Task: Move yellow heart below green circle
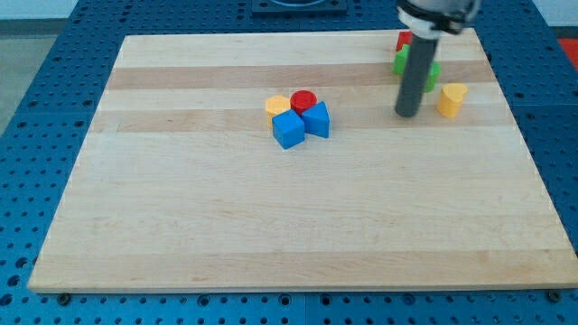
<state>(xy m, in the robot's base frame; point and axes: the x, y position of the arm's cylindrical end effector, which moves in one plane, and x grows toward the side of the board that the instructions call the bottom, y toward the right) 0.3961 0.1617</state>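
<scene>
The yellow heart [452, 99] lies near the board's right edge, toward the view's top. My tip [407, 113] rests on the board just left of it, a small gap apart. Green blocks [399, 62] sit above the tip, partly hidden behind the rod; a second green piece [434, 72] shows right of the rod, and I cannot tell which is the circle. A red block [403, 41] sits above them, partly hidden.
A cluster lies at the board's middle top: a yellow block [278, 105], a red cylinder [303, 101], a blue cube [289, 129] and a blue block [317, 119], all touching. The wooden board [271, 226] lies on a blue pegboard.
</scene>
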